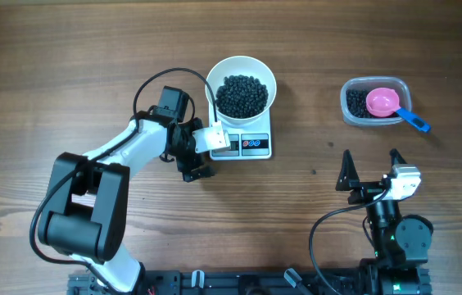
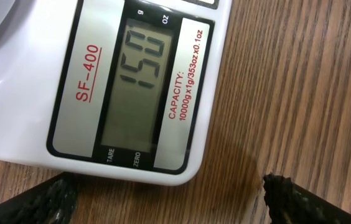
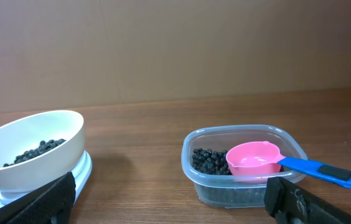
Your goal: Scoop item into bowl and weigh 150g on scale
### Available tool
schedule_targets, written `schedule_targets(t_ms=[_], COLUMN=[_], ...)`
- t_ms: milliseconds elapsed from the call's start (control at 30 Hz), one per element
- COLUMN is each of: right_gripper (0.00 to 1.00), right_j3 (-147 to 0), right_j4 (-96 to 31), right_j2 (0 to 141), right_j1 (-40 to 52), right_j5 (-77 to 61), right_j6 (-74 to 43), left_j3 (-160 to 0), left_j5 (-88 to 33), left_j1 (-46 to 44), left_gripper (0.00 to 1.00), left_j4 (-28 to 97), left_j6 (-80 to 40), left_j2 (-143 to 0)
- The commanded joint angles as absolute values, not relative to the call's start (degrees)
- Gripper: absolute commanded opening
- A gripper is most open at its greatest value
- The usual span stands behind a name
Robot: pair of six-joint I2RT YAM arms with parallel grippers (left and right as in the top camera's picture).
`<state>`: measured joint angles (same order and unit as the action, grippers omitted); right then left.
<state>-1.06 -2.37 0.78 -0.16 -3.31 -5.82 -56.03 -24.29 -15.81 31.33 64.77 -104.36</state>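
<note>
Beans (image 1: pixel 242 96), small, round and black, fill 1 white bowl (image 1: pixel 217 72) standing on 1 scale (image 1: pixel 251 144) at the upper centre of the overhead view. A 2nd, smaller pile lies in 1 clear tub (image 1: pixel 348 104) at the upper right, under 1 pink scoop (image 1: pixel 382 102). Individual beans are too many to count. The left gripper (image 1: pixel 201 154) sits just beside the scale's left end, jaws spread wide and empty. The right gripper (image 1: pixel 370 164), lower right, is equally wide and empty, well apart from the tub.

Left wrist: the scale's display (image 2: pixel 139 87) fills the upper left and shows 3 digits, seemingly 150, which would be on target.

Right wrist: bowl (image 3: pixel 38 171) at the left, tub (image 3: pixel 244 186) at the right, blue handle (image 3: pixel 325 171) jutting right.

Judged handling: the beans are hard, light and apt to roll, so pinching them is impractical. The scoop's handle is the sensible hold. The glossy bowl looks slippery and breakable, best taken at the rim.
</note>
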Motion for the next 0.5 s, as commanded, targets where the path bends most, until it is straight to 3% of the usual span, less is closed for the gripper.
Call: schedule_targets(t_ms=[0, 467], right_gripper=[1.0, 1.0], right_j3=[-1.37, -1.37], right_j4=[-2.15, -2.15], right_j2=[0.27, 0.27], right_j1=[-0.4, -0.4], right_j5=[-2.55, -2.55], right_j6=[-6.17, -6.17], left_j3=[-55.48, -55.48], left_j5=[-23.46, -23.46], left_j1=[-15.97, -15.97], left_gripper=[1.0, 1.0], left_j4=[33.08, 33.69], left_j6=[64.01, 64.01], left_j2=[-105.23, -105.23])
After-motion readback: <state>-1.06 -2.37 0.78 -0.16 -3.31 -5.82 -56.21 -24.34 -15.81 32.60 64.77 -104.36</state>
